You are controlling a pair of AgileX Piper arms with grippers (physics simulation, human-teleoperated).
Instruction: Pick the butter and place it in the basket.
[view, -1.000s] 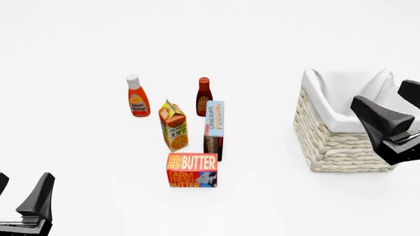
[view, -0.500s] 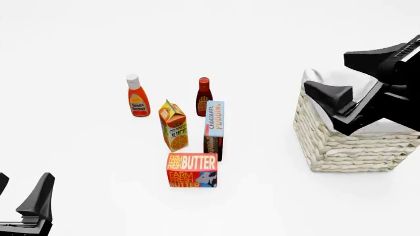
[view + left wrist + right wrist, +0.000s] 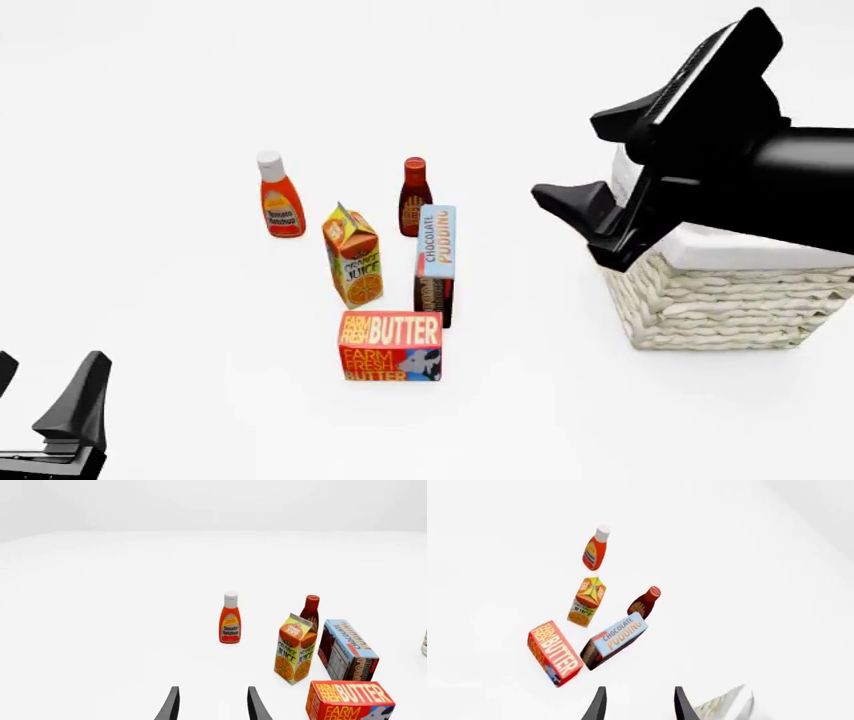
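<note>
My left tool (image 3: 47, 420) waits released at the table's (image 3: 160, 300) seven o'clock corner, clear of the work. The ketchup bottle (image 3: 280, 196), orange juice carton (image 3: 354, 256), sauce bottle (image 3: 415, 196) and chocolate pudding box (image 3: 437, 262) crowd together; the butter (image 3: 390, 346) lies on its long side at their six o'clock, nearest me and so easiest to reach. At three o'clock my right tool (image 3: 607, 165), fingers spread and empty, hangs above the basket's (image 3: 707, 305) near rim, pointed toward the butter.
</note>
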